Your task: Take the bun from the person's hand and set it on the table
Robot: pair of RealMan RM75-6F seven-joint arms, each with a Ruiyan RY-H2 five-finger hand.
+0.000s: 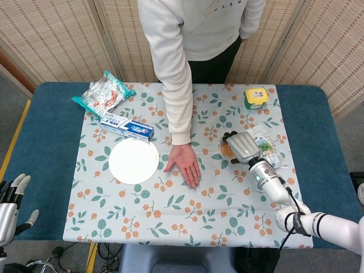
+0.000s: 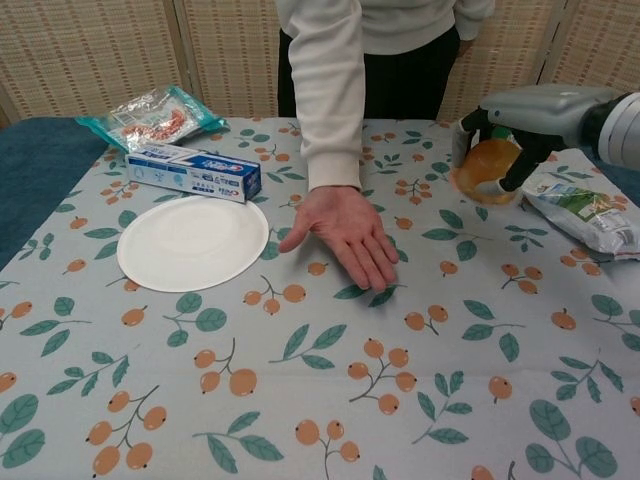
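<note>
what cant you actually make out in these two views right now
- Bun: in the head view the right hand covers most of it; the chest view cannot settle whether it touches the table.
- Left hand: cut off by the head view's lower left edge; absent from the chest view.
- Print on the toothpaste box and yellow-lidded tub: too small to read.
- Person's face: above both frames.

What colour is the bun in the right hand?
Golden orange-brown bun, clearest in the chest view.
</note>
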